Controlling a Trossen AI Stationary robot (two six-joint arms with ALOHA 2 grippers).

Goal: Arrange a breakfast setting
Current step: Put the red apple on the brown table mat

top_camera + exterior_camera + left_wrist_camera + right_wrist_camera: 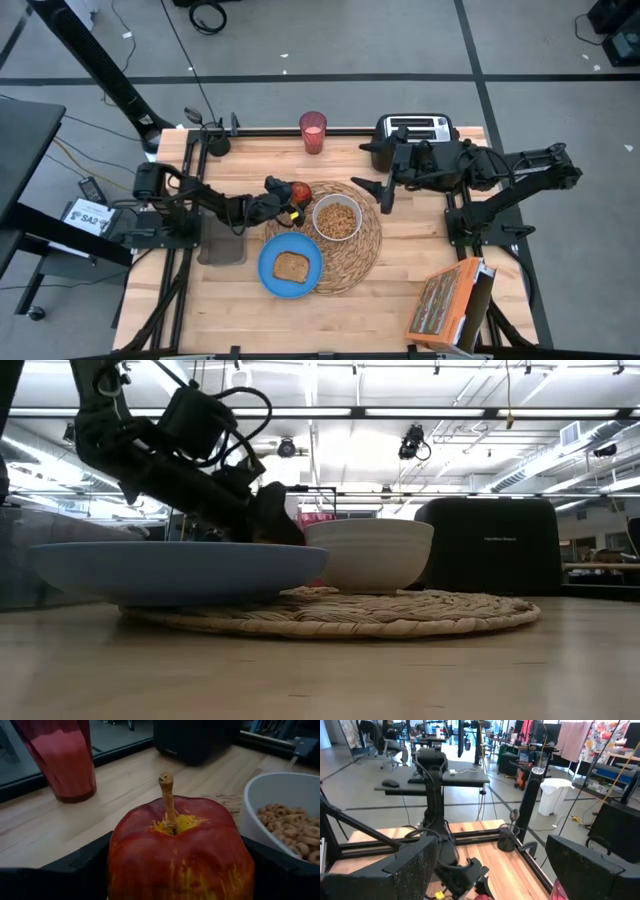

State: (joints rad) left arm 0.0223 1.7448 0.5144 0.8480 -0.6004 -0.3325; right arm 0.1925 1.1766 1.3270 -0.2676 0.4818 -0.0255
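A red apple with a yellow top and its stem up sits in my left gripper at the far-left edge of the round straw placemat. The apple fills the left wrist view. On the mat stand a white bowl of cereal rings and a blue plate with a toast slice. The pink cup stands at the far edge. A dark spoon stands in a black holder at the far left corner. My right gripper is open and empty by the mat's far-right edge. My left gripper pinches the apple's two sides between its two fingers, at about the apple's widest part. The fingers come level from the table's left. The apple stays upright, stem up; whether it rests on the mat or hangs clear, I cannot tell.
A black toaster stands at the far right, close behind my right arm. An orange cereal box lies at the near right corner. A grey bin stands under my left arm. Bare wood shows at the near edge and far left.
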